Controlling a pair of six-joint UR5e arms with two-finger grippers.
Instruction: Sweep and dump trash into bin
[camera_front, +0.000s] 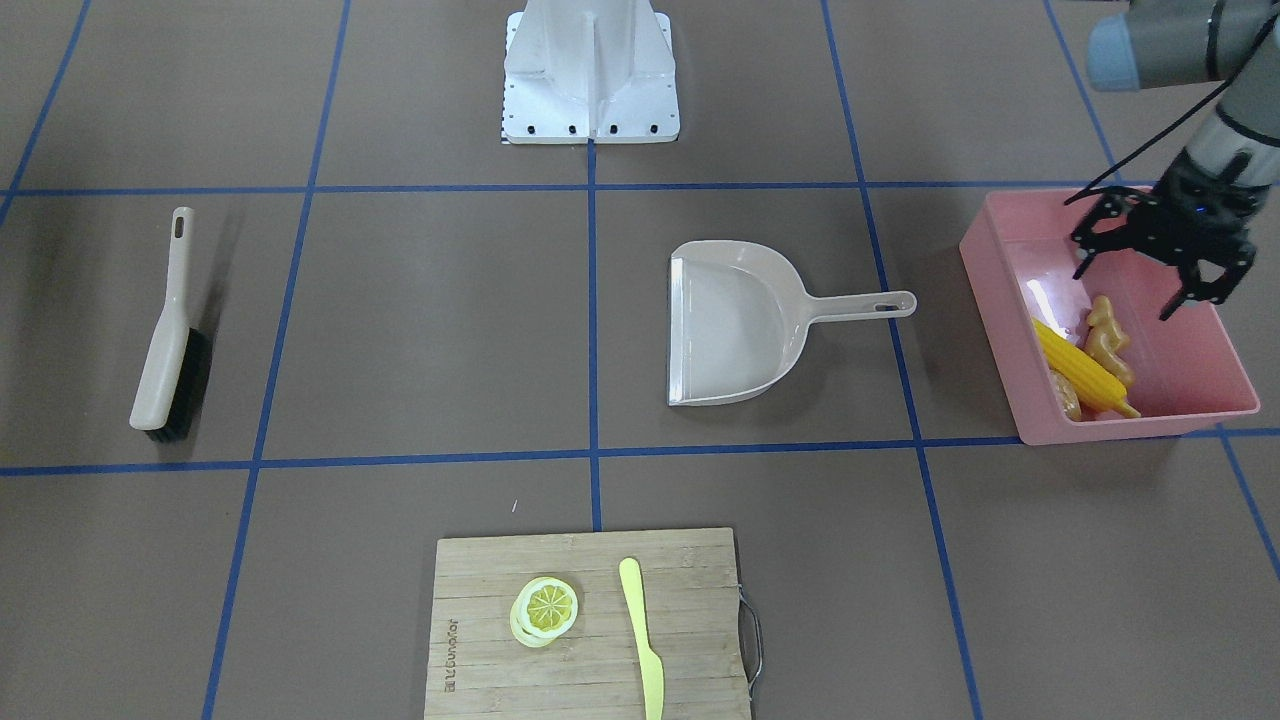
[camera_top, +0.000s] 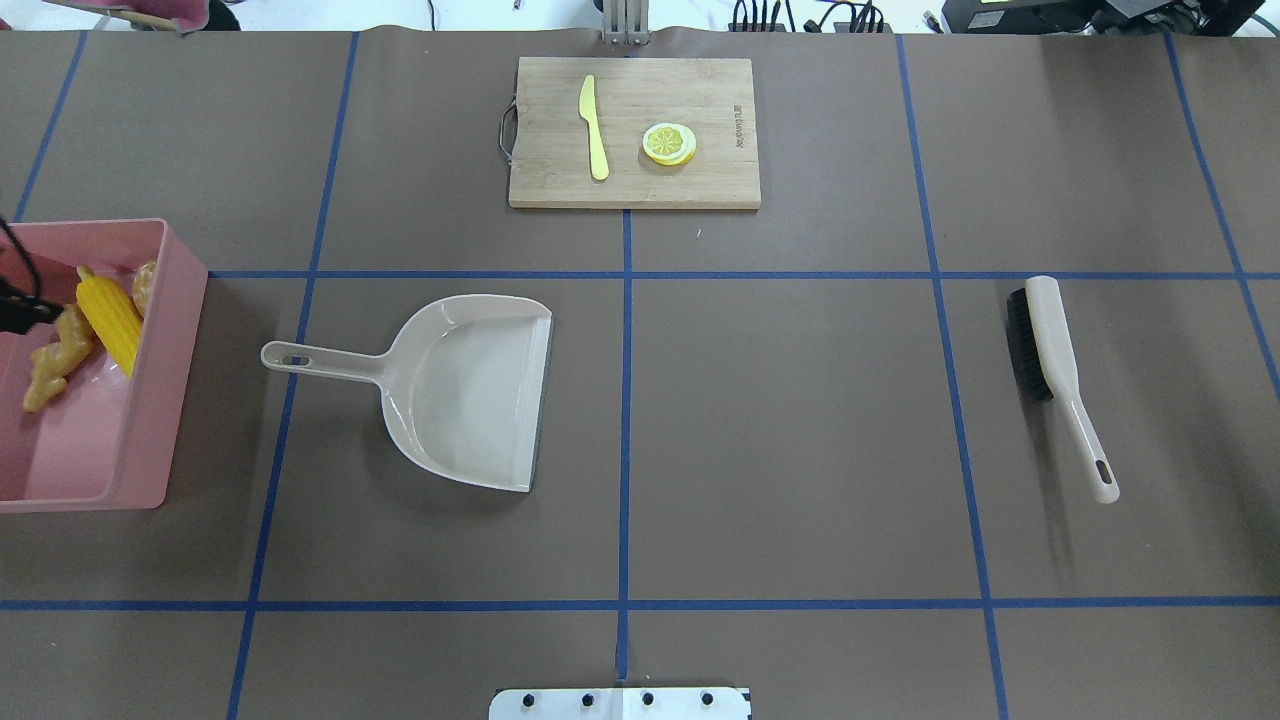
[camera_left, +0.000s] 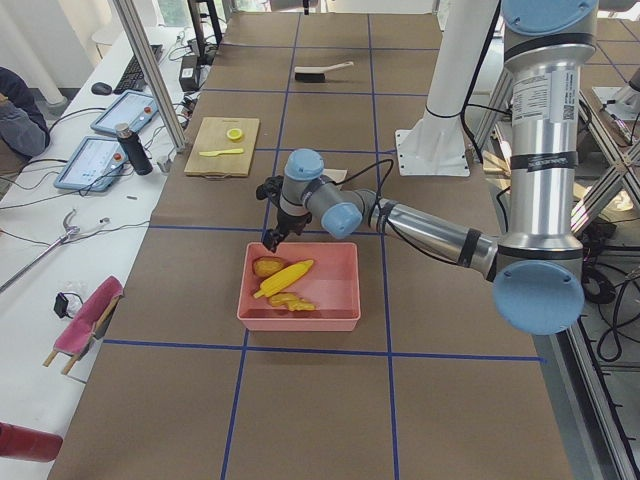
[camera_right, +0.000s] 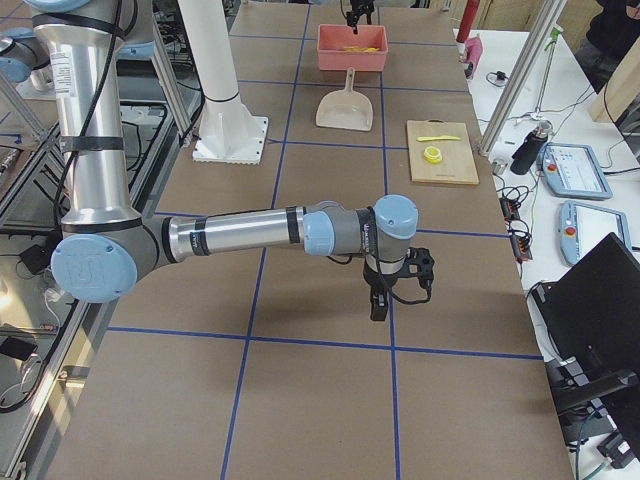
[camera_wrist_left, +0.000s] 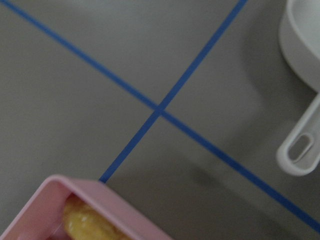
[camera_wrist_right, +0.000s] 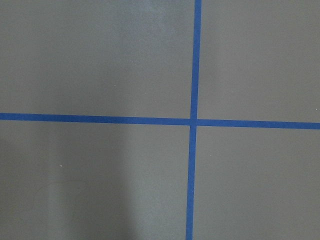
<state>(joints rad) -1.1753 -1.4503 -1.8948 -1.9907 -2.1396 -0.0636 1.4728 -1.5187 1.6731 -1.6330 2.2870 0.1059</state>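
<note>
Left pincer hanging spread and empty over the pink bin. All three bits of trash lie inside, below me, toward the wall facing the dustpan: corn cob long-ways along that wall, ginger root just beside it, potato lump against the wall. Right pincer is well apart over the worktop, and it's spread wide. Dumping looks done, I'd judge.

Open brown table lies between the beige plastic dustpan and the black-bristled beige brush; a pink rectangular plastic tub blocks the left edge.
</note>
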